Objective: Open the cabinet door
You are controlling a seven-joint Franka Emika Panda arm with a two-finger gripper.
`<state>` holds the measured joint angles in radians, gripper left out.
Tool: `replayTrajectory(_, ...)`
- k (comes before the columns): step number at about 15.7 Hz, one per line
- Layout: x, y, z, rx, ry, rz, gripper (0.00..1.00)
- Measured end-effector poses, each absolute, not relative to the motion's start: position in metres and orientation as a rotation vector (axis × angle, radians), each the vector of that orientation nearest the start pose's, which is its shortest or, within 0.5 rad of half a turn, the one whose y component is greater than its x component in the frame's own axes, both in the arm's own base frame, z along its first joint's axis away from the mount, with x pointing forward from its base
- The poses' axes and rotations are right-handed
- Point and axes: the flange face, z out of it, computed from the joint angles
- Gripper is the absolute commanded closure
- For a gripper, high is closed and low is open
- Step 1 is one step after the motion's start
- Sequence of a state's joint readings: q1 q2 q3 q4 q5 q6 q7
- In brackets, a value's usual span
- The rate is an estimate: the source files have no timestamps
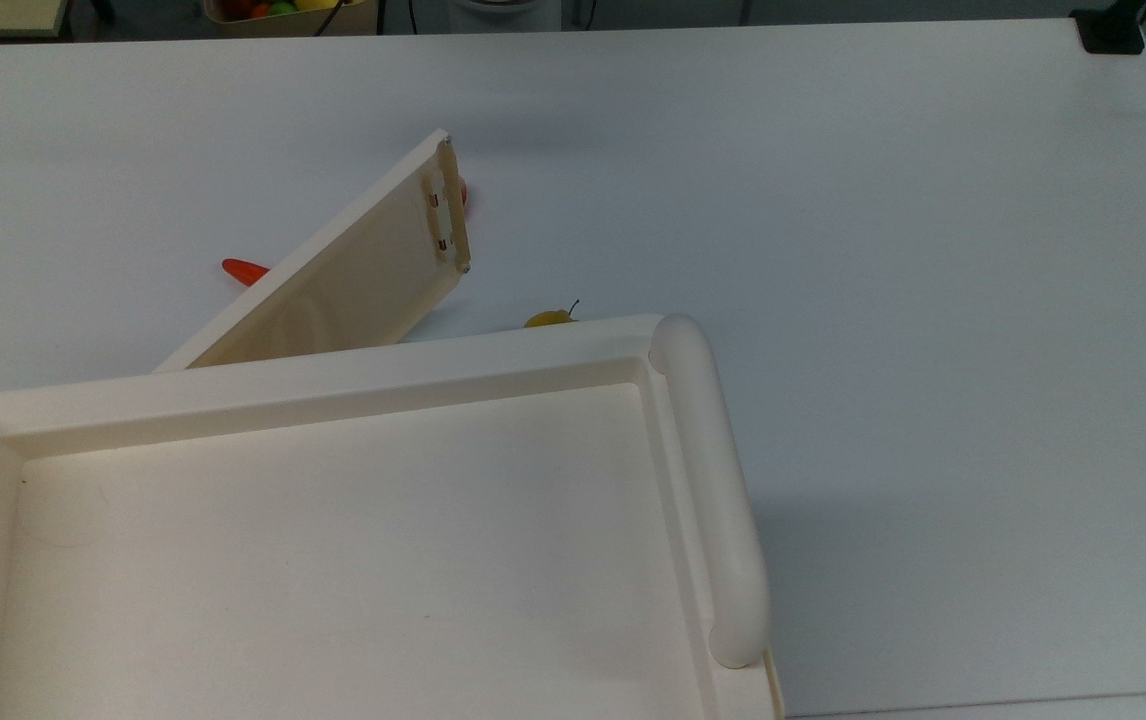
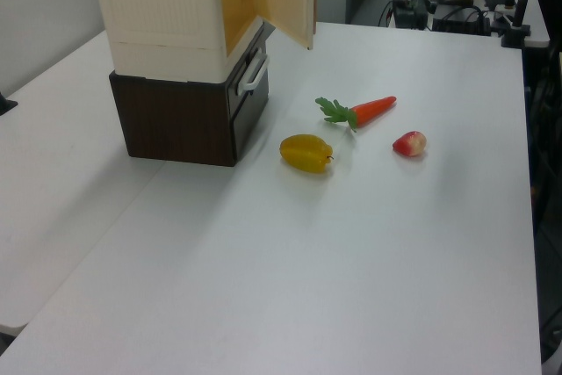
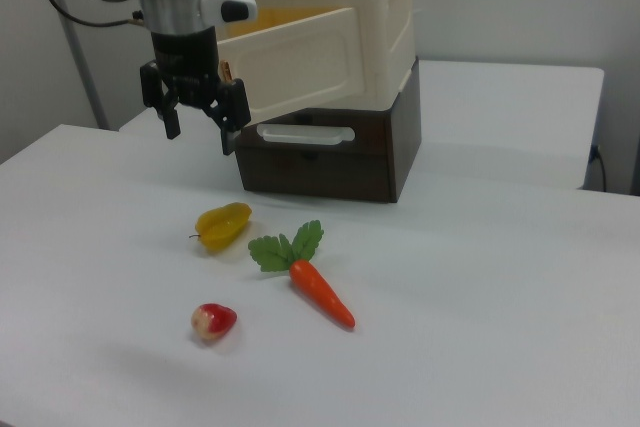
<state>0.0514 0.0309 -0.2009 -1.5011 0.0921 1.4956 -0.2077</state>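
Observation:
The cabinet point(image 2: 167, 6) is a cream-white unit with a tray-like top point(image 1: 333, 540), standing on a dark brown base. Its cabinet door point(image 1: 353, 270) stands swung out at an angle, with the slim bar handle point(image 1: 448, 205) at the free edge. In the right view the door point(image 3: 295, 62) hangs open above the brown base. My gripper point(image 3: 200, 132) is open, with nothing between its fingers, and appears just at the right view's left of the door's free edge. Whether it touches the door I cannot tell.
An orange carrot point(image 3: 320, 292) with green leaves, a yellow fruit point(image 3: 222, 224) and a small red fruit point(image 3: 213, 320) lie on the white table in front of the cabinet. The brown base has a drawer with a cream handle point(image 3: 305, 133). A thick rounded rail point(image 1: 708, 480) edges the tray top.

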Motion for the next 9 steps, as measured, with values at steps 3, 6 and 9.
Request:
replayTrajectory(3, 0.5513, -0.0724, 0.6315, -3.048, -0.092, 0.040, 0.00)
replayTrajectory(6, 0.5501, -0.0750, 0.6330, -3.048, -0.085, 0.035, 0.00)
replayTrajectory(9, 0.5500, -0.0755, 0.6320, -3.048, -0.083, 0.039, 0.00)
